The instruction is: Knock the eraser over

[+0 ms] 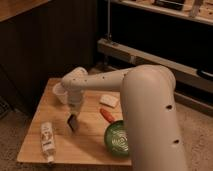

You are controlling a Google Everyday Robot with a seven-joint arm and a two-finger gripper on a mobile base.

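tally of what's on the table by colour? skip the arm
White or pale: 3 (cup, bottle, flat block)
Green: 1 (bowl)
Orange-red: 1 (long item)
Dark: 1 (eraser)
Total: 6
The gripper hangs right over the eraser.

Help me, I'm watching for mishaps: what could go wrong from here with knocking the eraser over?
The gripper hangs just above the small eraser, so a push might slide it instead of tipping it. A wide sweep could also hit the bottle lying near the edge of the table and roll it off.
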